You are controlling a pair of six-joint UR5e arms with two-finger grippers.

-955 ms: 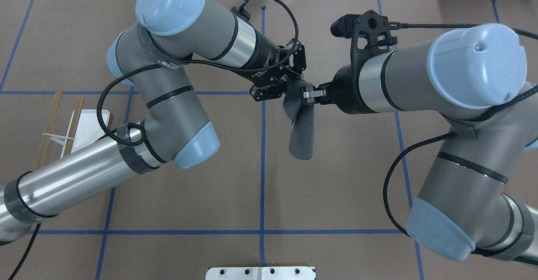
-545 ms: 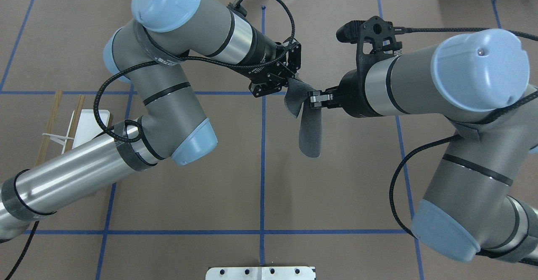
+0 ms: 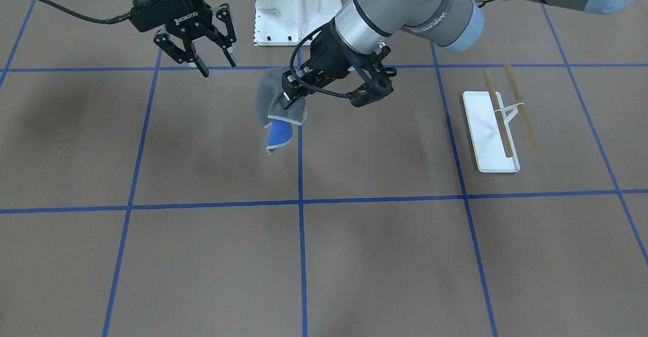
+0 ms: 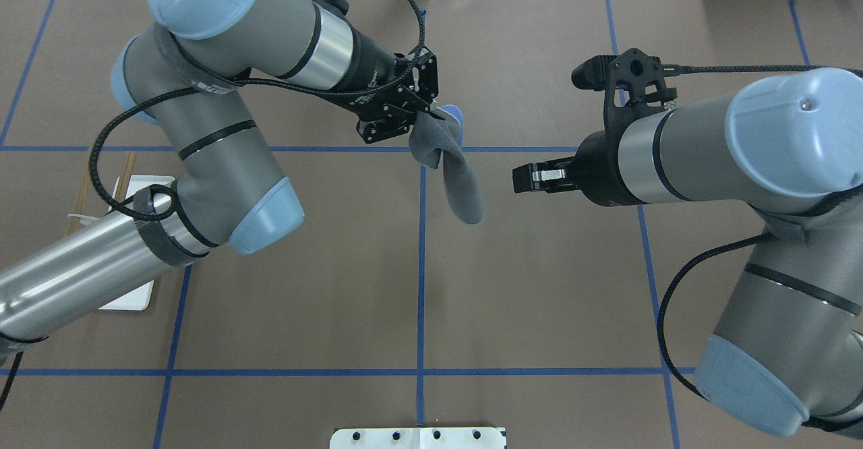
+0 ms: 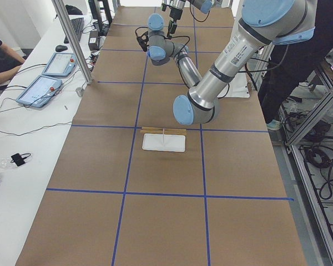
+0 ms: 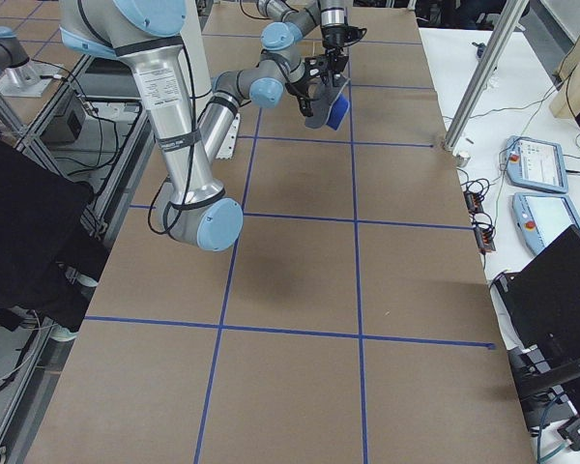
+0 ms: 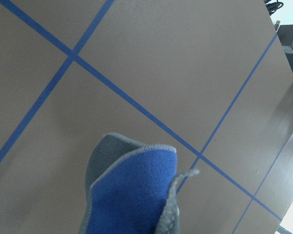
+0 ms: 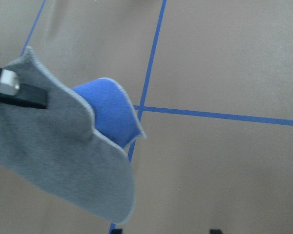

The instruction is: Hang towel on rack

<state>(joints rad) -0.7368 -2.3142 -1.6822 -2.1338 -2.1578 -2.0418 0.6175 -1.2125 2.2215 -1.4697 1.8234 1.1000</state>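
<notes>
The towel [image 3: 271,109] shows grey and bright blue faces; the rack [image 3: 486,142] white, rods [image 3: 498,114] apparently tan.

From here I can read one brand only: ROBOTIQ, in white letters on the black body of the right end effector [image 3: 218,66], in the front-facing view. The print on the left arm [image 3: 405,3] is too small to make out.
</notes>
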